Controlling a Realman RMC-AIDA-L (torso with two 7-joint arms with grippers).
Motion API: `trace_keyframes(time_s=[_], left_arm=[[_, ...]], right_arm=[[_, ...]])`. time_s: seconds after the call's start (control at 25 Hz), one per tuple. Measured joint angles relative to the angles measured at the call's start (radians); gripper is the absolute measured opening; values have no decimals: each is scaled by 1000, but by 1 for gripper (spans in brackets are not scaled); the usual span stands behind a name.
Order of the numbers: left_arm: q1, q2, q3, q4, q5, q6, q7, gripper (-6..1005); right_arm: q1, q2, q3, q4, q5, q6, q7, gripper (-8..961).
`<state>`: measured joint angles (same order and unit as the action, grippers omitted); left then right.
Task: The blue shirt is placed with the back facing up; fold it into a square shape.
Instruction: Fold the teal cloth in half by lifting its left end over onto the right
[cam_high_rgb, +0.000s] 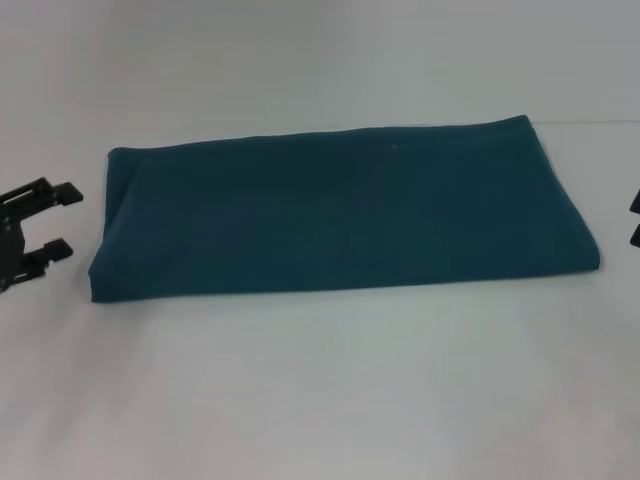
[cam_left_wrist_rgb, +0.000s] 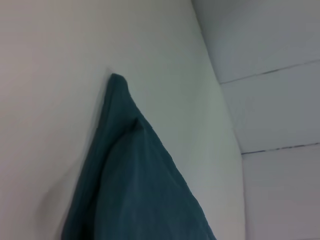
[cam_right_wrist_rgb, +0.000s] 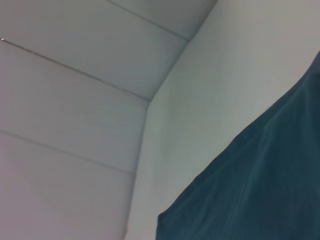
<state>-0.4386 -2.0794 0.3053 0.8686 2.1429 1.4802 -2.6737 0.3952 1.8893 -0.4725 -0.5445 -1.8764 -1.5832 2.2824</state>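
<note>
Shirt (cam_high_rgb: 345, 210), blue soft cotton, folded oblong mid-table (cam_high_rgb: 320, 390); left gripper (cam_high_rgb: 62, 220) spread beside it; right gripper (cam_high_rgb: 635, 218) undeterminable.

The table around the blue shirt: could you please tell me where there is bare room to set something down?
The widest bare patch of the table is the near strip in front of the blue shirt. A second bare band lies behind it. The sides are tighter: the left tool, fingers apart, sits just off the shirt's left end, and the right tool shows at the right edge.
</note>
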Motion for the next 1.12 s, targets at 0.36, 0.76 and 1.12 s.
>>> trace_keyframes(time_s=[0.36,0.76,1.12], left_arm=[[10,2,-5,-103,17,-47,-52,837],[14,-12,2,-153,32,-155,-86,830],[13,-16,38,-163,52,-220,-79,823]], right_arm=[[61,-1,-9,2,-117,-20,-11,739],[76,11,-8,3,-124,-21,-30,737],[73,11,-27,3,-124,-22,-38,735]])
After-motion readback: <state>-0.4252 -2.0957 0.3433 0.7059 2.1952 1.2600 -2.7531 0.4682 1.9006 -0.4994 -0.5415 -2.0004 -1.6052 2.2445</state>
